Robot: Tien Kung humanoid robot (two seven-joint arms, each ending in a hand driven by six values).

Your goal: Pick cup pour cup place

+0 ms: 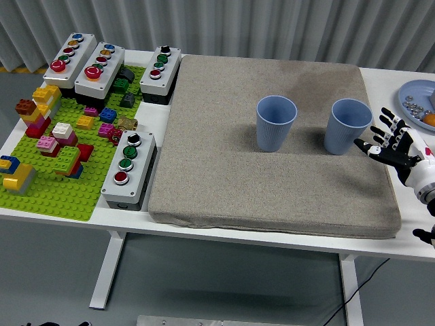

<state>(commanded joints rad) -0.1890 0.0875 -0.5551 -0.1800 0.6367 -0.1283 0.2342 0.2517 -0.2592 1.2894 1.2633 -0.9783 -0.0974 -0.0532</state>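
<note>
At right edge, right hand point(394, 146) cropped.

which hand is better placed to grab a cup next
The right hand. It hovers with fingers spread just beside the right cup at the mat's right edge, not yet touching it. The left cup stands farther off, and the left arm is not in view.
</note>
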